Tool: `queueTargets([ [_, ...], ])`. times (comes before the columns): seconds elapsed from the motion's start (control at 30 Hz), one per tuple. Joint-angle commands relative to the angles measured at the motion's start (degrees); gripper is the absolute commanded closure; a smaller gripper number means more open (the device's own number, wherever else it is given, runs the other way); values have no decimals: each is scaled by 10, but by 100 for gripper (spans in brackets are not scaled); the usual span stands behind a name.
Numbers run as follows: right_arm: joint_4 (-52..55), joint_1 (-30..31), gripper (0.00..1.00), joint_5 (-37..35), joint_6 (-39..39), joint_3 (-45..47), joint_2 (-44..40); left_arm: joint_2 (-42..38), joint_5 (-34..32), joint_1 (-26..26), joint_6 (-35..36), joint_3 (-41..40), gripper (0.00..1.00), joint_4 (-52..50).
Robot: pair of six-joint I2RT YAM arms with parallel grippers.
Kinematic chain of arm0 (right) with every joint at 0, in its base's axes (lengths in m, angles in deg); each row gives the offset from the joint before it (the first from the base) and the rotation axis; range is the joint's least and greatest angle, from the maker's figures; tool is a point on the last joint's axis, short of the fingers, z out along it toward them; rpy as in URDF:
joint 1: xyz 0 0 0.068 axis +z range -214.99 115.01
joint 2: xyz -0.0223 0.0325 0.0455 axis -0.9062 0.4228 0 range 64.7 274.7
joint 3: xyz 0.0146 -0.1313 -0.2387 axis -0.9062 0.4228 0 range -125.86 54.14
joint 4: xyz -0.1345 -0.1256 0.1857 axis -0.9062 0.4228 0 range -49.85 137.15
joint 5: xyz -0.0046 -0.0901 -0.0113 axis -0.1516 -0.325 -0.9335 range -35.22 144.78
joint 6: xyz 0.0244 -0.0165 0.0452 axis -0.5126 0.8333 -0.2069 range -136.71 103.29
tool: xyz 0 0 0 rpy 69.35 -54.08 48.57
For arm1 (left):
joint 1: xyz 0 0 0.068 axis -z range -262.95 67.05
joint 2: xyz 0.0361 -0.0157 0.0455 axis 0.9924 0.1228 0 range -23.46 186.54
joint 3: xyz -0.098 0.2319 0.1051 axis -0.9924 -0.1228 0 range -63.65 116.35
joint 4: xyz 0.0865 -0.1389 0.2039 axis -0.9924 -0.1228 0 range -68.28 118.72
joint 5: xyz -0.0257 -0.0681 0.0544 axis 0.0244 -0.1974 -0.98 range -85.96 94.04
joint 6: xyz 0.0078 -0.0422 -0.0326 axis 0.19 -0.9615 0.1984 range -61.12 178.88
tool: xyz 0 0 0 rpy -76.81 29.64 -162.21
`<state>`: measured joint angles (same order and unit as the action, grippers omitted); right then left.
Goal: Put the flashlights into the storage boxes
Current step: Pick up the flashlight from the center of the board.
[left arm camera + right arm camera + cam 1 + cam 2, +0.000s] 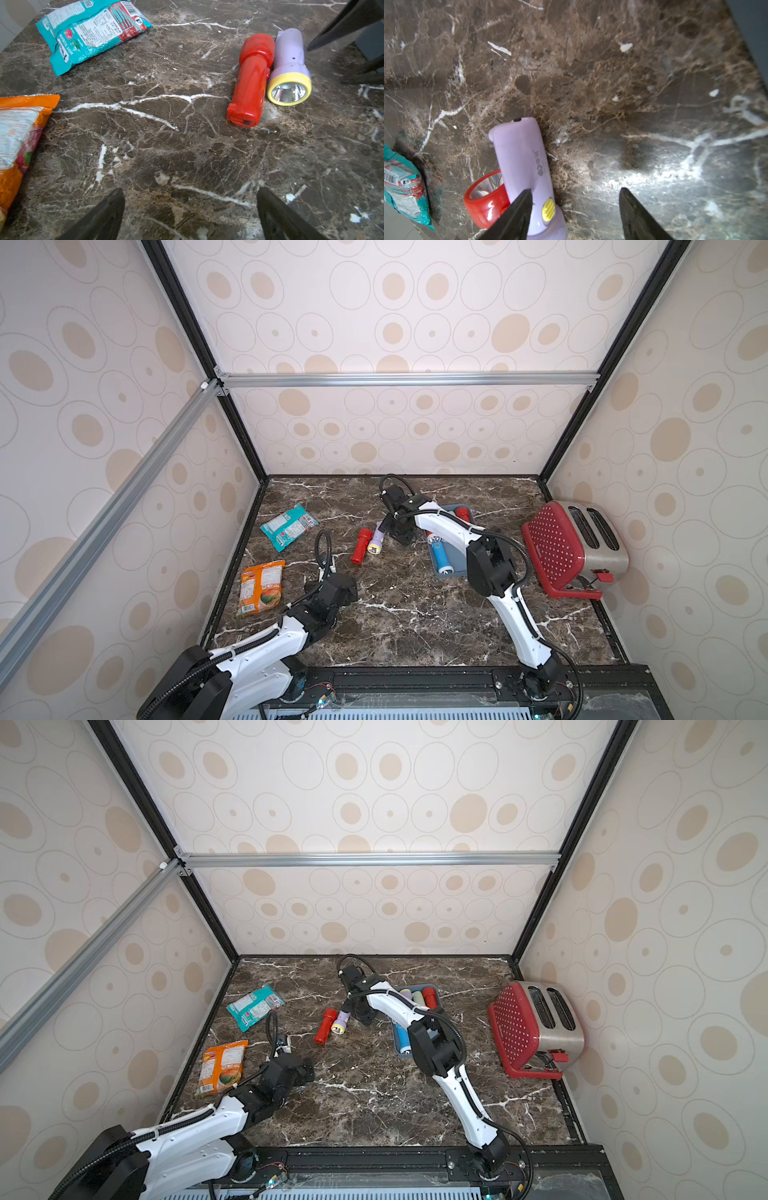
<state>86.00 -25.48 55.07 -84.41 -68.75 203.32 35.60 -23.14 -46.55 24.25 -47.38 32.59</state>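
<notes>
Nearest the robot's base, the left gripper point(190, 190) hovers low over bare marble tabletop point(415, 614), its jaws spread wide with nothing between them. An orange snack packet point(261, 587) lies just off to its left. Farther out, ahead of those open jaws and well apart from them, a red flashlight point(251, 81) and a lilac flashlight point(289, 68) lie side by side on the marble, touching along their bodies and turned head to tail: the lilac one's yellow-ringed lens faces the robot, the red one's lens faces away. The right gripper point(576, 189) reaches over this pair from the far side, its jaws parted to a middling width and gripping nothing. One finger crosses in front of the lilac body near its yellow switch; whether it touches cannot be told. The other finger stands over bare marble, clear of both flashlights. To the right of the pair sits the blue-grey tray point(453, 560), partly hidden by the right arm. A blue flashlight point(439, 553) lies lengthwise in its near half. At its far end a second lilac flashlight point(405, 994), a pale green flashlight point(418, 997) and a second red flashlight point(430, 997) lie packed together. A teal snack packet point(289, 526) lies far left, and a red polka-dot toaster point(573, 547) stands far right.
</notes>
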Motion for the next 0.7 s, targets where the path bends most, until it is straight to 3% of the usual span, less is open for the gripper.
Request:
queueTargets([
  [0.0, -12, 13, 32, -16, 18, 10, -23, -5, -4, 3, 8, -1, 1, 7],
  [0.4, -12, 15, 37, -3, 116, -79, 67, -2, -4, 3, 6, 0, 1, 5],
  [0.47, -7, 15, 44, -3, 118, -80, 78, -2, -5, 3, 6, 0, 1, 4],
  [0.6, -1, 15, 47, -12, 128, -74, 85, -2, -5, 3, 5, 1, 1, 3],
  [0.67, 0, 15, 53, -14, 140, -73, 85, -2, -6, 3, 5, 0, 1, 3],
])
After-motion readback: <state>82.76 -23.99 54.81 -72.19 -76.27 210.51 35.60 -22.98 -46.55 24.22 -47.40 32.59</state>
